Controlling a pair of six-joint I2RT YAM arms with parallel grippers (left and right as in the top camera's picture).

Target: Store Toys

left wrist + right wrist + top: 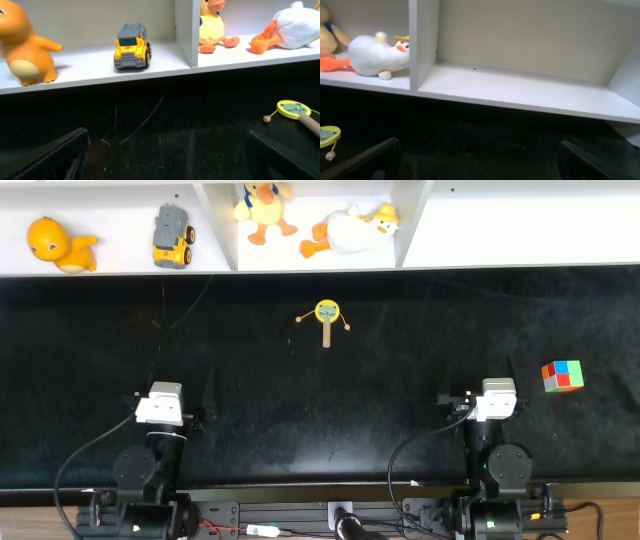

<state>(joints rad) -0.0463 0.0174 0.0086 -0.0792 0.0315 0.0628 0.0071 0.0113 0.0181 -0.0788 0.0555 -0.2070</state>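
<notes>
A small rattle drum with a yellow-green disc and a wooden handle (327, 316) lies on the black table, centre back; the left wrist view has it (295, 111) off to one side. A multicoloured cube (562, 376) sits at the far right of the table. In the white shelf (320, 260) stand an orange figure (60, 243), a yellow truck (172, 235), a yellow duck plush (265, 208) and a white duck plush (350, 228). My left gripper (170, 167) is open and holds nothing, well above the table near the front left. My right gripper (480, 167) is open too, at the front right.
The shelf's right compartment (520, 90) holds nothing. A white divider (424, 45) separates it from the white duck (375, 55). The table is glossy black between the grippers and the shelf.
</notes>
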